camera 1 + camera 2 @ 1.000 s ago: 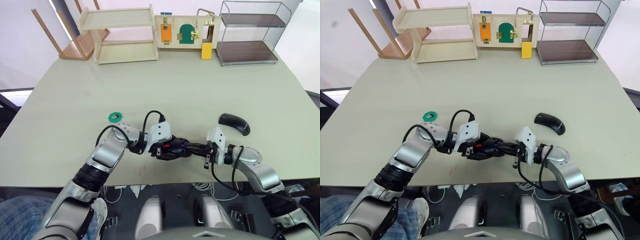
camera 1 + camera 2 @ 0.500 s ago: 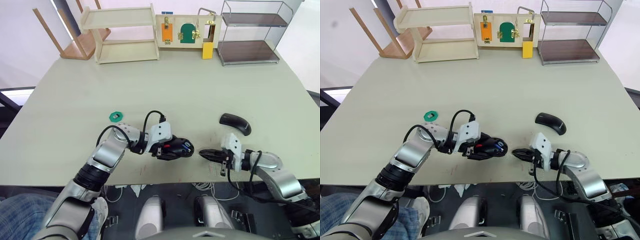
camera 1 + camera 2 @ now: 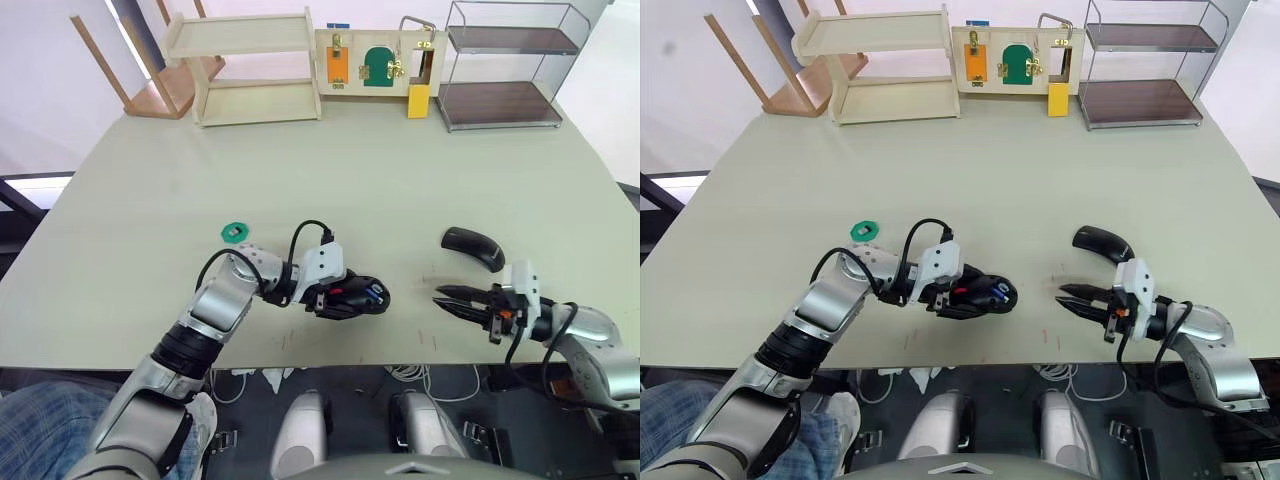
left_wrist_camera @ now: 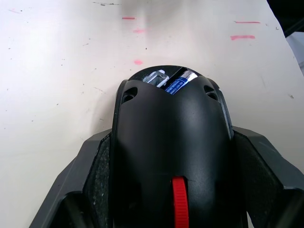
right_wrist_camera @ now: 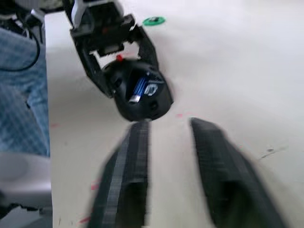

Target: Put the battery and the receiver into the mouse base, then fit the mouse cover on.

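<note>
My left gripper (image 3: 335, 298) is shut on the mouse base (image 3: 350, 296), a black oval body with a red patch, held just above the table near its front edge. The blue battery (image 4: 178, 83) lies in a recess at the base's far end. Beside it sits a small pale greyish piece, the receiver (image 4: 156, 78). To the right, my right gripper (image 3: 442, 297) is open and empty, a short gap away, its fingers pointing at the base. The glossy black mouse cover (image 3: 472, 246) lies on the table just behind the right gripper.
A flat green disc (image 3: 235, 232) lies just behind the left arm. Along the back edge stand a wooden shelf (image 3: 250, 65), a latch board (image 3: 372, 60) and a wire rack (image 3: 505, 65). The table's front edge (image 3: 330, 362) runs just below both grippers.
My right gripper has pulled back to the right, away from the mouse base, with its fingers open. The blue battery now shows in the base. The left gripper has kept its hold.
</note>
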Tool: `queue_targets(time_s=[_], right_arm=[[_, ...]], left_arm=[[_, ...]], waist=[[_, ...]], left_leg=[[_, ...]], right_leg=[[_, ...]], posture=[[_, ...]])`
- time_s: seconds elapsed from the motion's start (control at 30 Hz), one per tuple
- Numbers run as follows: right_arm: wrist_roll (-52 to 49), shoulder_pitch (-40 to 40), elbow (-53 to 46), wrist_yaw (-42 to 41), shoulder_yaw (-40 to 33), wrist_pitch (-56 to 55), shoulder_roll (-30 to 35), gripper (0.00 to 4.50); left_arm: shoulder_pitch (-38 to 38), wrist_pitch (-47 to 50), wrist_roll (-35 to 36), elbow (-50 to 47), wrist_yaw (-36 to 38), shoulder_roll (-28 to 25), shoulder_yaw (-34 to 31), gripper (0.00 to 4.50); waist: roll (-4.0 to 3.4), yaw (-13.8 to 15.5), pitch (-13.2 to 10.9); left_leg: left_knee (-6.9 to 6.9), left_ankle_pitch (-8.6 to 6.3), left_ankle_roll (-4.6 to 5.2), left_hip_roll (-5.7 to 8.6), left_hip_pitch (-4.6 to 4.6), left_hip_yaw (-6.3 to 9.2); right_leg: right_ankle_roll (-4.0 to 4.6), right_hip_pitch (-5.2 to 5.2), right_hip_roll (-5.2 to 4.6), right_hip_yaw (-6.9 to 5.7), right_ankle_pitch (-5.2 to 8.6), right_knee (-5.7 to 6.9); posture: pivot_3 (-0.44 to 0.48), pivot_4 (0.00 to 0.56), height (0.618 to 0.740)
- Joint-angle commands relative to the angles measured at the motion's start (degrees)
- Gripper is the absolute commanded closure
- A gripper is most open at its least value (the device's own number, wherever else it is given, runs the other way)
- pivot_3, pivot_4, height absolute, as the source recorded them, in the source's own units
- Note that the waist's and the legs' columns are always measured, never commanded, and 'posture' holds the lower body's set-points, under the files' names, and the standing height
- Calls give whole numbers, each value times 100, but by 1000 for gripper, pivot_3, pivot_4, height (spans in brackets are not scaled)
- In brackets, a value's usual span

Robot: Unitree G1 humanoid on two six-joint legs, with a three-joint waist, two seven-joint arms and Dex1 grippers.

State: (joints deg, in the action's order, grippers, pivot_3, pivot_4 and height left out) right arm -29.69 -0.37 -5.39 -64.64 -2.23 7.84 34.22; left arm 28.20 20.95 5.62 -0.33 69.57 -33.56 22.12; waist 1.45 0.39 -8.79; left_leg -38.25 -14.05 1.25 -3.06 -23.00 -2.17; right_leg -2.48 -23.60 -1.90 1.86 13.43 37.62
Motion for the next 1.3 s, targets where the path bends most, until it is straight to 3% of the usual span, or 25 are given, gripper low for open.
queue_targets(time_s=[0.03,0.13,0.17,0.43,0.5,0.53,0.57,0.87,1.3], right_arm=[[-88,131,-13,-190,-169,-291,-24,1190],[-191,250,48,-480,-240,-475,-16,74],[-215,252,84,-538,-279,-555,-37,30],[-253,315,348,-725,-447,-1028,-207,30],[-265,361,401,-842,-456,-1181,-270,0],[-270,371,406,-871,-452,-1210,-292,0],[-272,375,411,-887,-446,-1233,-311,0],[-205,358,613,-1039,-408,-1626,-430,0],[-380,415,493,-1103,-403,-1618,-547,0]], left_arm=[[-6,23,-130,102,4,64,214,1559],[18,27,-135,148,-32,98,201,1559],[24,25,-139,162,-42,106,201,1559],[78,83,-114,200,-22,104,184,1559],[109,119,-58,192,-28,120,135,529],[122,147,-34,185,-49,137,109,157],[133,170,-21,177,-65,147,92,63],[136,302,100,119,-81,150,-27,63],[125,318,950,-528,63,30,-721,63]], waist=[[0,48,0],[0,59,0],[0,56,0],[-2,59,-1],[-5,52,-3],[-5,49,-5],[-6,48,-5],[-11,39,-9],[-18,32,-26]], left_leg=[[0,0,0,0,0,0],[0,0,0,0,-1,1],[0,0,0,1,-1,0],[-4,0,0,2,0,-6],[-4,0,0,2,0,-6],[-3,0,0,2,0,-7],[-3,0,0,2,-1,-5],[-2,0,0,0,1,-7],[-1,0,0,-1,-1,-9]], right_leg=[[0,0,0,0,0,0],[0,0,0,0,0,-1],[0,0,0,0,0,-2],[-2,0,-3,6,-1,-2],[-2,0,-3,6,-1,-2],[-2,0,-2,6,-1,-1],[-2,-1,-2,6,-1,-1],[-1,-2,1,8,0,1],[-1,-6,1,9,-1,2]], posture=[[0,150,740],[0,150,740],[0,150,740],[0,150,740],[0,150,740],[0,150,740],[0,150,740],[0,150,740],[0,150,740]])
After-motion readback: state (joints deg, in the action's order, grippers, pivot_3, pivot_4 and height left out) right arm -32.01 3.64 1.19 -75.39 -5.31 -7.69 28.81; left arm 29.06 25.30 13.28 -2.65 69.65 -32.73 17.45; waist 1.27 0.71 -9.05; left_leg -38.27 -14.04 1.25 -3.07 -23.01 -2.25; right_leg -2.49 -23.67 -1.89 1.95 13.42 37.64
